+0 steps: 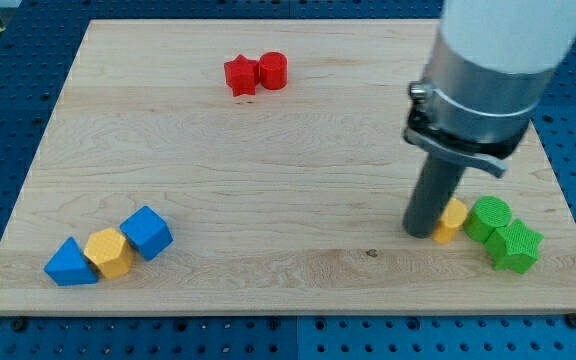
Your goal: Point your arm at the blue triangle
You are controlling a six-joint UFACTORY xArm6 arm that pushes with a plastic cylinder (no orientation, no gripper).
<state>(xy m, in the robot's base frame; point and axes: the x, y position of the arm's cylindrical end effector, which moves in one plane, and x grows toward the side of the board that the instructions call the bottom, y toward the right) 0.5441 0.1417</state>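
The blue triangle [69,264] is seen at the table's [288,150] lower left, touching a yellow block [109,252]. No pincer is fitted; the tip [421,232] is set far right, beside another yellow block [452,220]. If swept carelessly, the left cluster could be scattered.

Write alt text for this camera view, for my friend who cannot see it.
A robot arm's dark rod rests its tip on a pale wooden board, touching a small yellow block beside two green blocks at the view's right. The blue triangle, a yellow hexagonal block and a blue cube sit far off at bottom left; two red blocks lie near the top.
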